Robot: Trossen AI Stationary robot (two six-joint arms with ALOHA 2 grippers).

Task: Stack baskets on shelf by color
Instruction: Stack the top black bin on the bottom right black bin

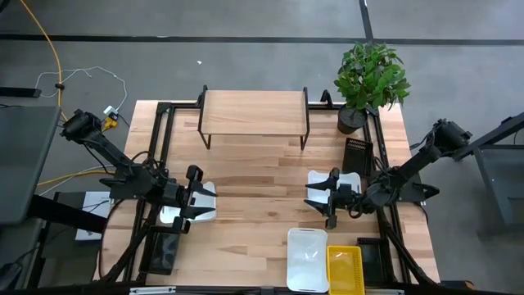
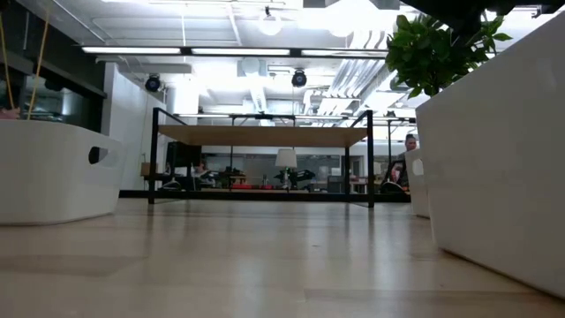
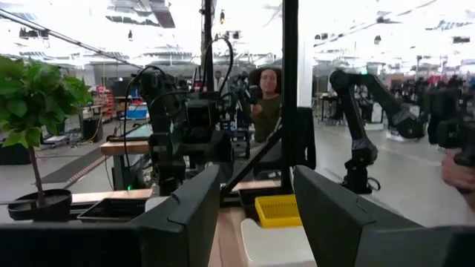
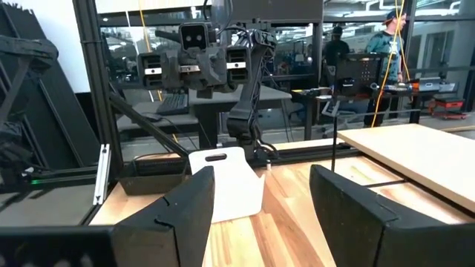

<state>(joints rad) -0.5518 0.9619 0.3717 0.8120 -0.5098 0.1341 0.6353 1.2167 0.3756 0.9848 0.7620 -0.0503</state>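
no words, labels, brand marks, numbers or signs can be read in any view.

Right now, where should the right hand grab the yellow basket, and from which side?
Probably one long wall of the yellow basket, from straight above. It sits upright with its mouth open, close beside a white basket at the table's near edge. The right hand, open, hangs farther back.
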